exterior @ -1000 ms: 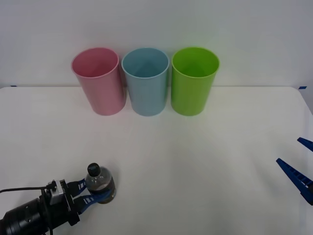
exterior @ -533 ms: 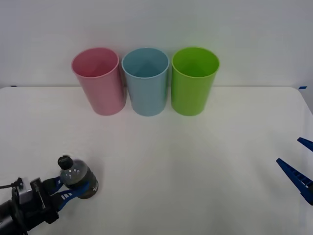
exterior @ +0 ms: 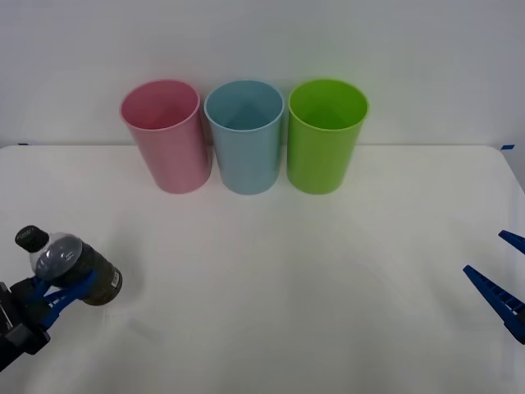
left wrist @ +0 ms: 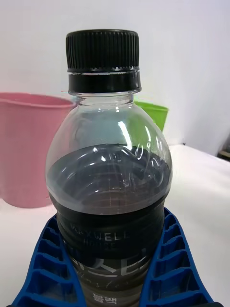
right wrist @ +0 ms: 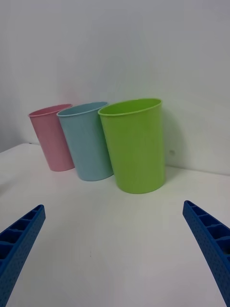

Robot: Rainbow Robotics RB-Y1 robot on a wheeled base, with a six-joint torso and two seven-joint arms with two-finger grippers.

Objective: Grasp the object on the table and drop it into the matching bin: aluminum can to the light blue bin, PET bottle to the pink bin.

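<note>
At the table's [exterior: 271,287] left edge, left gripper [exterior: 57,291] jaws clench the PET bottle [exterior: 70,267]; right gripper [exterior: 502,283] jaws released

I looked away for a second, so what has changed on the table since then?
The left end effector, shut on the bottle, has carried it left and lifted it, tilted, toward the table's left edge. The right end effector and the three bins stayed put.

Plain pale wall [exterior: 262,41] behind, bare and evenly lit. Below it a wide white surface [exterior: 312,271], matte, running nearly edge to edge, with soft faint shadows. Small blue tape marks at the far corners, one left [exterior: 22,144], one right [exterior: 509,147].
</note>
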